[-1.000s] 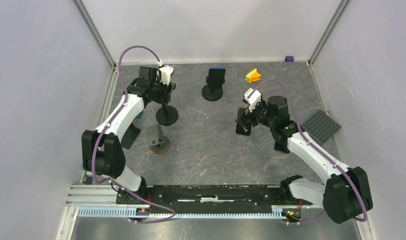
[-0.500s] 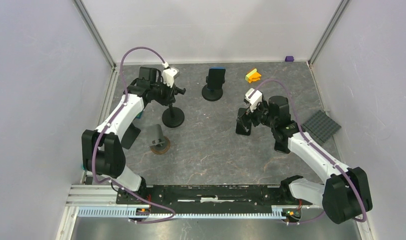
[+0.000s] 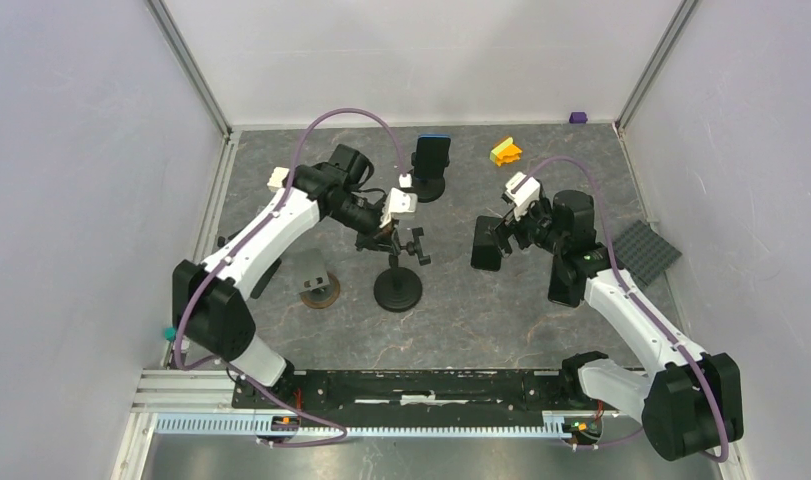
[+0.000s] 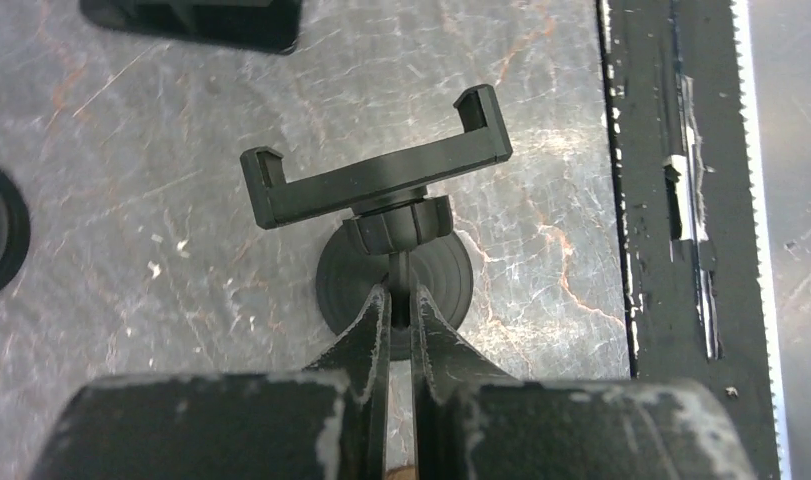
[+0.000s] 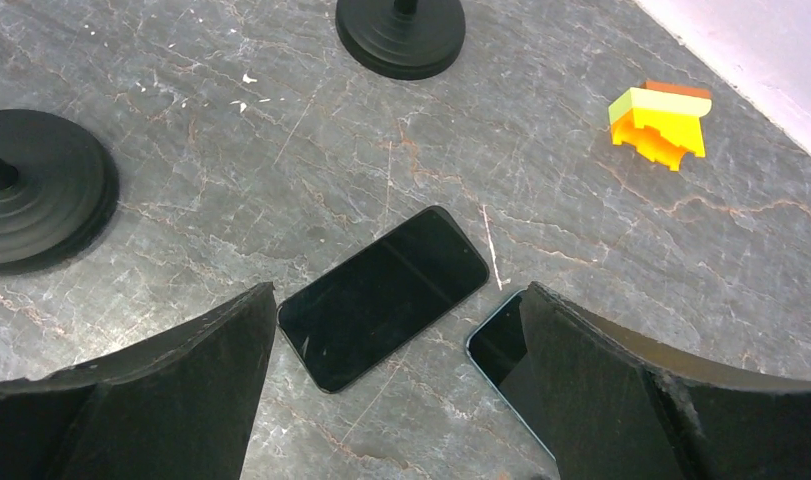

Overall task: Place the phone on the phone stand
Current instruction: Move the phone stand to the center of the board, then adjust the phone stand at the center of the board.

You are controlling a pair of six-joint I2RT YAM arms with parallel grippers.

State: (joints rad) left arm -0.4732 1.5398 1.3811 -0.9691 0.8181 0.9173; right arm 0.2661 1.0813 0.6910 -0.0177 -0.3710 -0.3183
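The left gripper (image 4: 401,303) is closed tight on the thin stem of the phone stand (image 3: 398,288), just under its cradle. Its fingers (image 4: 366,330) pinch the stem from both sides. The stand is upright near the middle of the table (image 3: 461,320), with its round base below the grip and its empty cradle at the top. Whether the base rests on the surface cannot be told. The phone (image 3: 486,243) lies flat, dark face up, just right of the middle of the surface, near the stand but apart from it. The right gripper (image 5: 397,296) hangs above it with its jaws spread wide, one finger to each side of the phone in the wrist view, holding nothing. A second phone (image 5: 496,350) lies just beside the first, partly hidden by the right finger. Toward the far edge is a second stand (image 3: 424,185) carrying a blue-edged phone (image 3: 433,152). A yellow and orange block (image 5: 659,118) lies by the far edge to its right. A grey studded plate (image 3: 641,252) lies at the right edge.
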